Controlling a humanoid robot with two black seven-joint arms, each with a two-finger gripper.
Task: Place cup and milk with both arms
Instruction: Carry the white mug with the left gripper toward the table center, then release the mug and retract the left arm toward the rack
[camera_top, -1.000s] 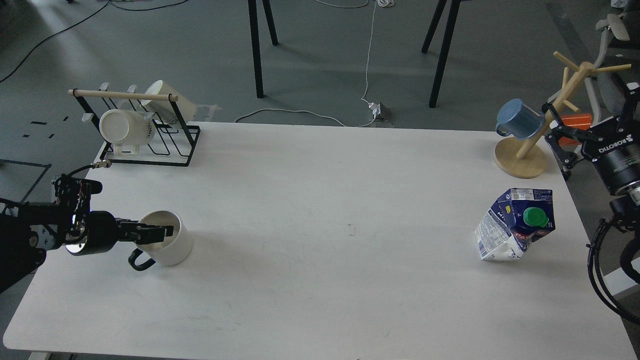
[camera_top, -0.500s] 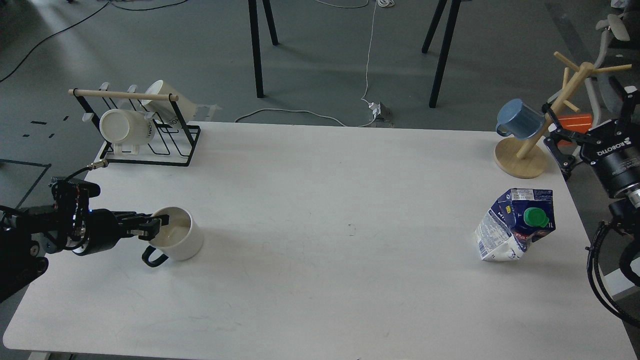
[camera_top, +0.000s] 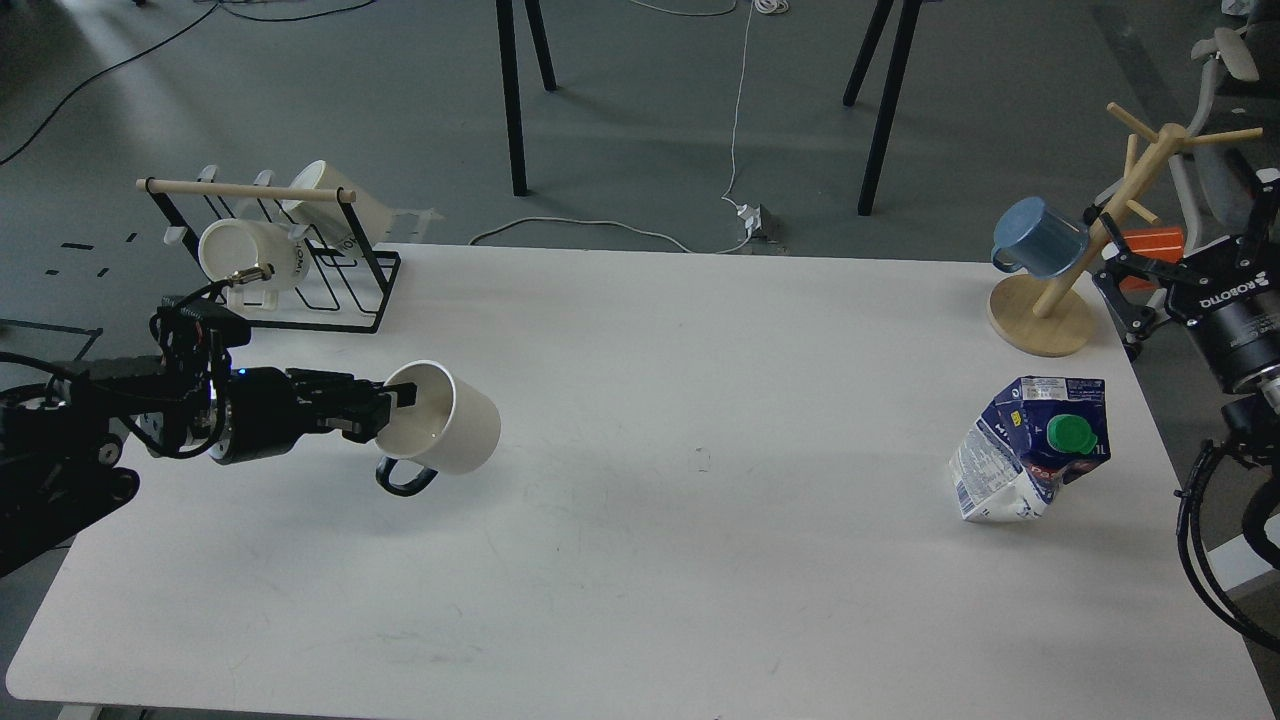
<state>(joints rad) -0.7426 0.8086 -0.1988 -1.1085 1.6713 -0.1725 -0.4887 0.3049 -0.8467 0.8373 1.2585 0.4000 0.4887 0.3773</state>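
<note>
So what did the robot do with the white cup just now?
The left end effector, gripping the white cup by its rim, lifted it off the table and carried it right, tipping it sideways. The milk carton, the right end effector, the blue cup and the rack stayed put.

Just one view here – head cam, up high, facing forward and down over the white table (camera_top: 640, 400), floor visible past its far edge.
</note>
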